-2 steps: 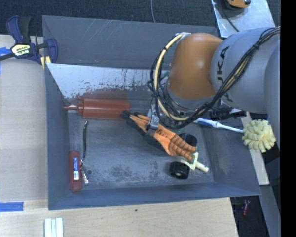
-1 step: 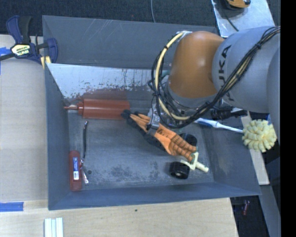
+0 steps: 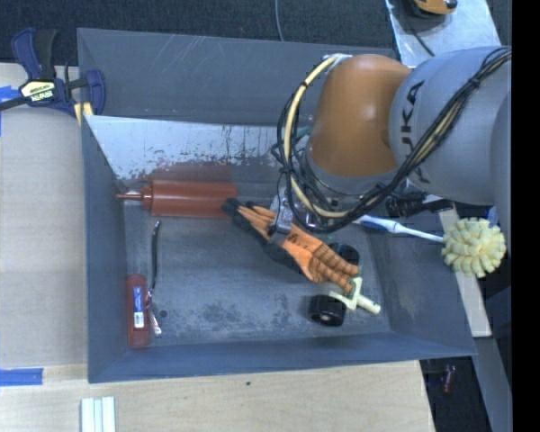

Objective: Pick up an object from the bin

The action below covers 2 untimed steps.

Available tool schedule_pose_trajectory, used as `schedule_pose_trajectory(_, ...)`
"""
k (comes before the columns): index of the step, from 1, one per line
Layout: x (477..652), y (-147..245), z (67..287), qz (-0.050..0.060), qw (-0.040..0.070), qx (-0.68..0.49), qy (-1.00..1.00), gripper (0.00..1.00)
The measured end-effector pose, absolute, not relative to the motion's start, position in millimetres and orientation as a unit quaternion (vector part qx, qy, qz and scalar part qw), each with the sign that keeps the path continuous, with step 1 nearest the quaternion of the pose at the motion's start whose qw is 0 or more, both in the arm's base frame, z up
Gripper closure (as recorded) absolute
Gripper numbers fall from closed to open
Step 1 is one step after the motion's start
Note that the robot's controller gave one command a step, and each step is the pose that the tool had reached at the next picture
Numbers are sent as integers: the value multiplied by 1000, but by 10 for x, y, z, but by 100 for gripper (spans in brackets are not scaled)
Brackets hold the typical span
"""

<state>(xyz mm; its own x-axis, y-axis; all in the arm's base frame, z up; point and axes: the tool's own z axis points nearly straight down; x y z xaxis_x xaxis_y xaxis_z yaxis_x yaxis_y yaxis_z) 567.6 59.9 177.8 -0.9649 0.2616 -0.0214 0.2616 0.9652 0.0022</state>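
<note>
Whether my jaws are apart or together I cannot tell; they sit under my wrist, whose orange cover (image 3: 358, 115) and looped cables hide them; they hang low over the middle of the grey bin (image 3: 252, 66), towards its right half. Directly beneath them lies an orange-and-black thing (image 3: 299, 243), long and tilted, its ribbed orange end pointing down and to the right; its upper end reaches under my wrist, and whether my jaws touch it I cannot tell. Just to its left a red-brown bottle (image 3: 187, 198) lies on its side near the back wall, with its narrow neck pointing left. Below the orange end a small black wheel (image 3: 326, 310) rests on the floor, and a pale yellow-green piece (image 3: 360, 297) lies just beside it. To the right a white and blue brush handle slants over the right wall; its head, a pale knobbly ball (image 3: 473, 246), sits at the rim. Far left, a thin dark rod (image 3: 155, 259) lies above a flat red stick (image 3: 139, 313) in the front corner.
</note>
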Motion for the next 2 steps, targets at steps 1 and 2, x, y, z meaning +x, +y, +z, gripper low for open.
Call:
schedule_pose_trajectory(1, 5674, 595, 1949, 0, 10, 131, 991, 100)
schedule_pose_trajectory(2, 5678, 592, 2160, 0, 11, 130, 991, 100)
